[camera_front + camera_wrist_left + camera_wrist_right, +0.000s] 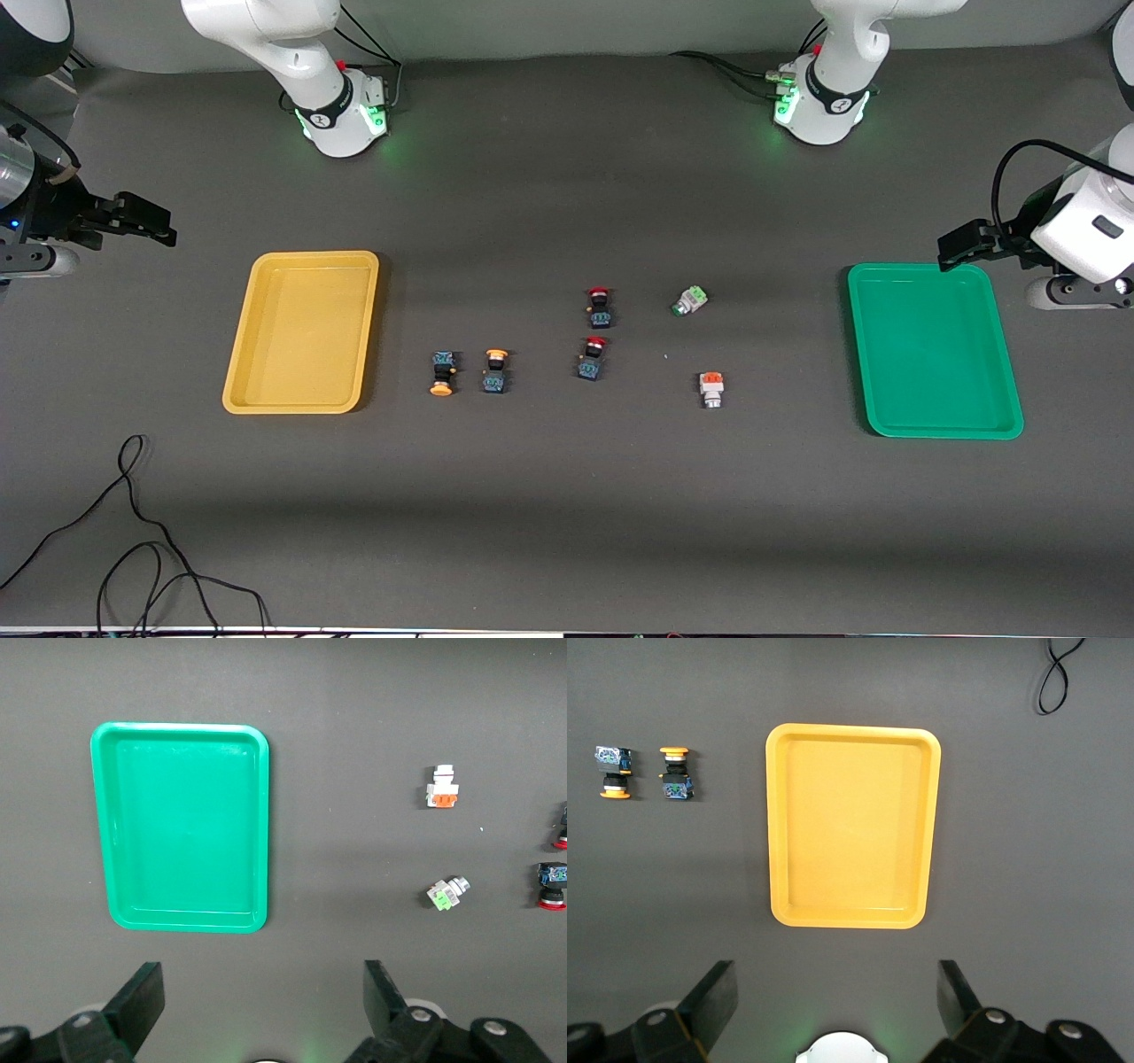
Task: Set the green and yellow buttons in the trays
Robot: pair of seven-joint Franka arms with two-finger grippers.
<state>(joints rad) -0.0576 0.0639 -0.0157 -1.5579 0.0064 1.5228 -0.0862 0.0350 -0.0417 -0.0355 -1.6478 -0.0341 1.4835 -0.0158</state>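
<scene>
Even, soft overhead light on the dark table point(549, 496); faint broad shadow bands cross it. Green glow from the arm bases at eleven and one o'clock. Everything sharp, no glare.

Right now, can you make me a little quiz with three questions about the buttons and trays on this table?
1. True or false: the yellow tray already has a button in it.
2. Which white button lies nearer the front camera: A) the green-topped button, or B) the orange-topped button?
3. Fill in: the two yellow-capped buttons lie between the yellow tray and the two ____-capped buttons.

Extra fact: the left tool hangs open by the green tray, and the right tool hangs open by the yellow tray; both arms wait.

Key: 1 false; 2 B; 3 red.
</scene>
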